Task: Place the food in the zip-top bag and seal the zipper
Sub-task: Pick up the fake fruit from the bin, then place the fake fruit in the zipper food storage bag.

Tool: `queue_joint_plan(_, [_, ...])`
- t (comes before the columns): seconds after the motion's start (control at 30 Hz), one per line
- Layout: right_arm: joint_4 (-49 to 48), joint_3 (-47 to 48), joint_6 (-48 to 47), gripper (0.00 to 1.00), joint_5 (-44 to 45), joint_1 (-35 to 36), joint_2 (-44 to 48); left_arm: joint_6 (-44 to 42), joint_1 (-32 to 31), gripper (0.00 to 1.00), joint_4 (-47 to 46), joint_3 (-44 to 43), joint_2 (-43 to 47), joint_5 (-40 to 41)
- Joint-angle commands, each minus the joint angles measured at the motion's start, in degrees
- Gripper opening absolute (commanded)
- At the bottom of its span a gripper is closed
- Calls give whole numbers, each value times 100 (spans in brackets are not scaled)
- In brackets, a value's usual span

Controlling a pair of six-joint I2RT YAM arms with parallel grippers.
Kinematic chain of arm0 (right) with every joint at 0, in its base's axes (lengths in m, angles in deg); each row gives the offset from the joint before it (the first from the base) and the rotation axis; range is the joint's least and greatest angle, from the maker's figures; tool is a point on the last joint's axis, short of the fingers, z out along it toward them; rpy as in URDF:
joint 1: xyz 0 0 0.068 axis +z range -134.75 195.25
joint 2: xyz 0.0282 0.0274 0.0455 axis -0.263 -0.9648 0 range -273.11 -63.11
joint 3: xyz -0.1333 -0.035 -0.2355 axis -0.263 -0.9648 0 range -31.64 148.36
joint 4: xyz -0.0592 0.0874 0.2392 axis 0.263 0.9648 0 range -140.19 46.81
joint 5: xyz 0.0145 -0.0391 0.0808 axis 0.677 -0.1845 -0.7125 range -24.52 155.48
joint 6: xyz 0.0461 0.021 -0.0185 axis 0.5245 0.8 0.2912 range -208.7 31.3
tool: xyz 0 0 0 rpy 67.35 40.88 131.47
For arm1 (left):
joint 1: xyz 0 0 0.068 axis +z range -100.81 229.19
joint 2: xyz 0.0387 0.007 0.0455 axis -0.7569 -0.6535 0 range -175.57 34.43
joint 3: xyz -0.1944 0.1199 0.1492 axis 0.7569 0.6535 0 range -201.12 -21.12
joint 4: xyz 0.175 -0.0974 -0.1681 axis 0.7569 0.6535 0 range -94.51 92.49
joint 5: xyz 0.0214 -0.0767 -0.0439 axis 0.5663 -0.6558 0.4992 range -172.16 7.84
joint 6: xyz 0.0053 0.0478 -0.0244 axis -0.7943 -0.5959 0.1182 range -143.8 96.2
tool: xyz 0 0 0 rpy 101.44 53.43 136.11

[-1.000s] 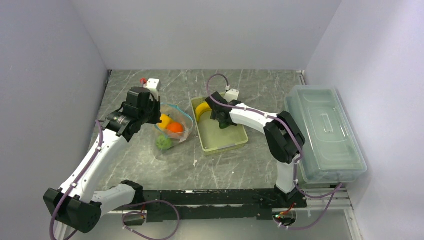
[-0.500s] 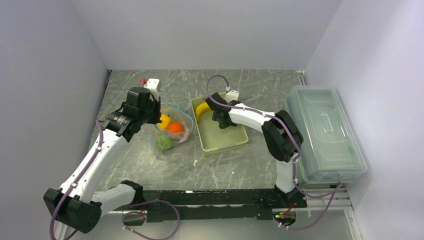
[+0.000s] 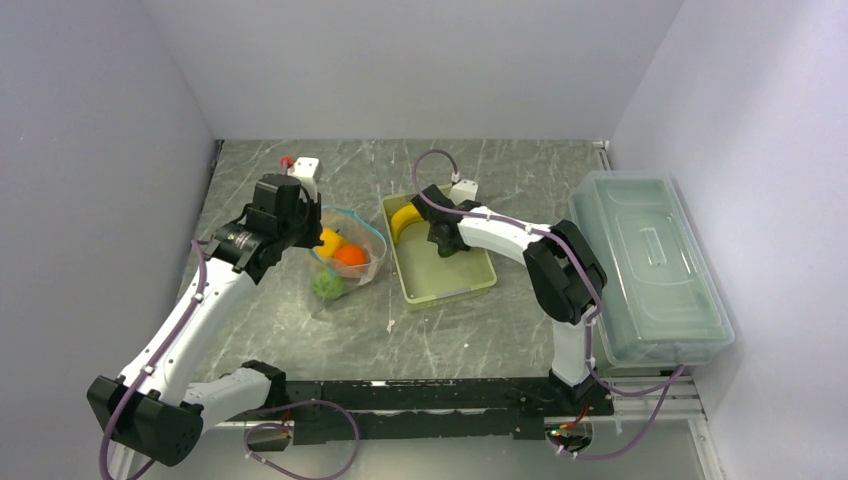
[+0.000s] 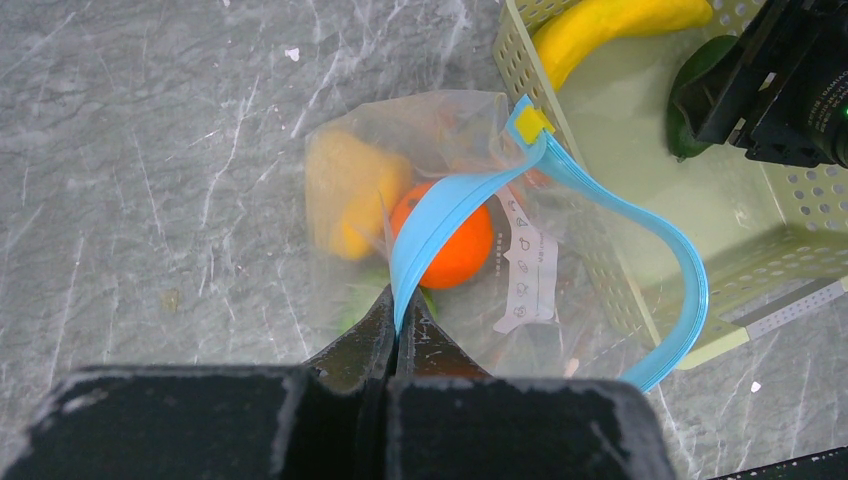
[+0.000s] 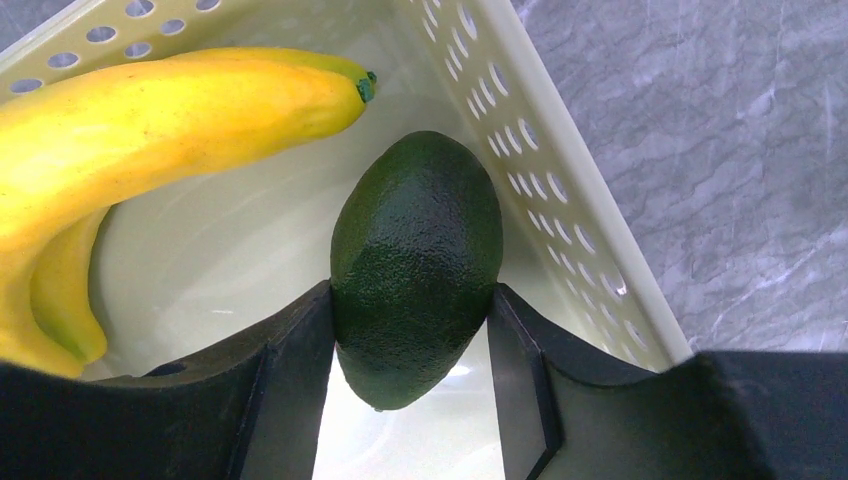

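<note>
Counter (image 3: 450, 320): grey, white-veined marbling. Basket (image 5: 520, 130): pale yellow-green, perforated. Banana (image 5: 150, 110): yellow, green tip. Avocado (image 5: 415, 260): dark green, pebbled. Bag (image 4: 400, 120): clear. Zipper (image 4: 440, 215): light blue. Slider (image 4: 530, 122): yellow. Round fruit (image 4: 455, 245): orange-red.

One bag (image 4: 420, 115) holds three pieces: one orange fruit (image 4: 455, 245), one yellow pepper (image 4: 350, 190) and one green ball (image 3: 327, 286). The bag has one zipper (image 4: 450, 205) and one yellow slider (image 4: 531, 122). One basket (image 3: 445, 290) holds one avocado (image 5: 415, 265) and, as far as the right wrist view shows, two bananas (image 5: 170, 110). One lidded box (image 3: 650, 265) stands on the table.
</note>
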Motion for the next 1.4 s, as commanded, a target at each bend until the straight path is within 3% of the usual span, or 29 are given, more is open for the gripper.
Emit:
queue_joint_plan(0.0, [-199,-37,-112,12,-26,-28,346,-95,-19,0,-81,18,-7,-19])
queue_joint_plan(0.13, [-371,-256,-236,0,-117,-14,677,-94,-19,0,-72,17,-4,-16])
queue_joint_plan(0.83, [-1583,-959,-1684,0,-974,263,2536,-81,-23,0,-81,19,-20,-20])
queue_joint_plan(1.07, [-2544,-1429,-2286,0,-2053,384,3224,-70,-21,0,-75,14,-30,-39])
queue_joint_plan(1.37, [-2998,-1411,-3016,0,-2705,725,3563,-78,-28,0,-81,12,-21,-90])
